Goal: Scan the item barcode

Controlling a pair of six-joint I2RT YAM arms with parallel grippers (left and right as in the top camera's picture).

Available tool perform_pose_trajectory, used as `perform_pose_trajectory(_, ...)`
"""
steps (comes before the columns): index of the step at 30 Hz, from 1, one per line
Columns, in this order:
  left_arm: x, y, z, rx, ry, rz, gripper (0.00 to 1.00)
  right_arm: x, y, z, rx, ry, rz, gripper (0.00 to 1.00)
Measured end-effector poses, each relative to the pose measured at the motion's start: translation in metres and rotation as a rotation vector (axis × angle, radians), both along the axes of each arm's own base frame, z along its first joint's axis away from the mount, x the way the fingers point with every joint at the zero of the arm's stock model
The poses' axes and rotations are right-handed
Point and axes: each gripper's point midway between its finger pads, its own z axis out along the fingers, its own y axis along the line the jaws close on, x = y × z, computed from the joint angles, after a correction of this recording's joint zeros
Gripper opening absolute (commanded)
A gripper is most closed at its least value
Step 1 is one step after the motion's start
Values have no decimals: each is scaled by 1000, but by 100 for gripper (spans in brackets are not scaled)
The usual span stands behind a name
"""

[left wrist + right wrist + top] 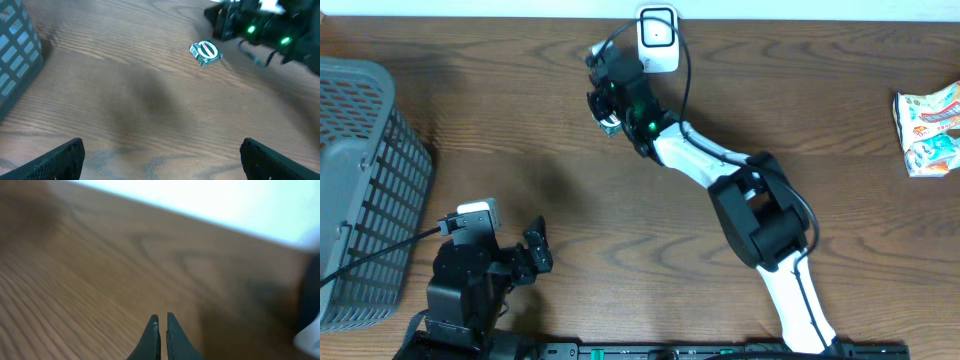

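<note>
The item, a small green and white packet (pixel 205 52), lies flat on the wooden table; from overhead the packet (pixel 610 124) peeks out beside the right arm's wrist. The white barcode scanner (pixel 658 40) stands at the table's back edge. My right gripper (pixel 597 52) is just left of the scanner and beyond the packet. In its wrist view the right gripper (pixel 163 316) is shut on nothing, above bare wood. My left gripper (pixel 538 250) rests at the front left. It is open wide and empty (pixel 162 145), far from the packet.
A grey mesh basket (pixel 360 180) stands at the left edge. Snack packets (pixel 932 130) lie at the far right. The right arm (pixel 760 215) stretches diagonally across the middle of the table, its green lights (pixel 267 32) showing in the left wrist view.
</note>
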Motion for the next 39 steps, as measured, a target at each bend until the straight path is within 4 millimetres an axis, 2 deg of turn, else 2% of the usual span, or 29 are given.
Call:
perform_pose_trajectory(2, 0, 0, 0, 0, 0, 0, 98, -2, -1, -13, -13, 27, 0, 1)
perform_pose_trajectory(6, 0, 0, 0, 0, 0, 0, 98, -6, -2, -22, -29, 60, 1, 1)
perform_pose_trajectory(10, 0, 0, 0, 0, 0, 0, 98, -17, -11, -45, -98, 145, 4, 1)
perform_pose_trajectory(15, 0, 0, 0, 0, 0, 0, 98, -29, -19, -63, -170, 211, 16, 1)
perform_pose_trajectory(26, 0, 0, 0, 0, 0, 0, 98, -53, -37, -68, -277, 339, 27, 1)
perform_pose_trajectory(30, 0, 0, 0, 0, 0, 0, 98, -72, -50, -70, -337, 422, 30, 1)
perform_pose_trajectory(34, 0, 0, 0, 0, 0, 0, 98, -94, -68, -85, -413, 522, 28, 1)
perform_pose_trajectory(39, 0, 0, 0, 0, 0, 0, 98, -104, -85, -86, -477, 562, -1, 1)
